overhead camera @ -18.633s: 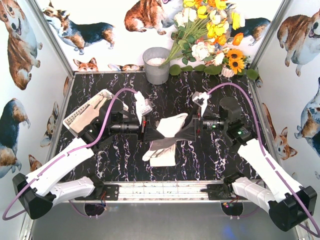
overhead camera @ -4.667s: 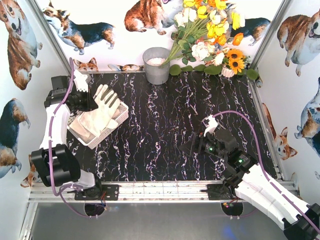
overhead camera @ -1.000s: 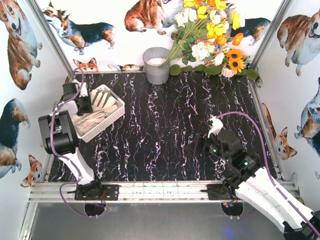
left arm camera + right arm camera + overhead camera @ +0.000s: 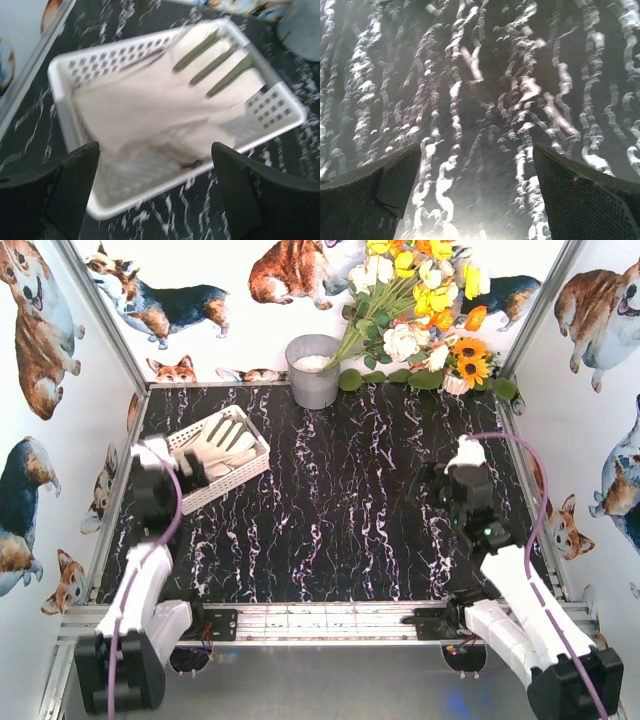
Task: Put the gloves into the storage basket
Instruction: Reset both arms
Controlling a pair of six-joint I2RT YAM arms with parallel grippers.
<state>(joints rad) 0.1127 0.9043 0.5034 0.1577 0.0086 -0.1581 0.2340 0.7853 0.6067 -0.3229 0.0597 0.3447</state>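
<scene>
The white slotted storage basket [image 4: 255, 465] [image 4: 65, 107] sits at the back left of the black marbled table. Cream-white gloves [image 4: 218, 444] [image 4: 165, 90] lie inside it, the top one showing grey-olive strips on its fingers. My left gripper [image 4: 185, 468] [image 4: 156, 172] is open just in front of the basket's near rim, with nothing between its fingers. On the right side of the table my right gripper [image 4: 432, 480] [image 4: 477, 175] is open over bare table and holds nothing.
A grey metal bucket [image 4: 313, 370] stands at the back centre beside a bunch of artificial flowers [image 4: 420, 310]. Corgi-patterned walls close in the table on three sides. An aluminium rail [image 4: 320, 622] with the arm bases runs along the near edge.
The left gripper has opened and moved left and down toward the basket's near rim. The basket has shifted a little to the right on the table. The right arm has lowered and turned toward the back, opening wider.
</scene>
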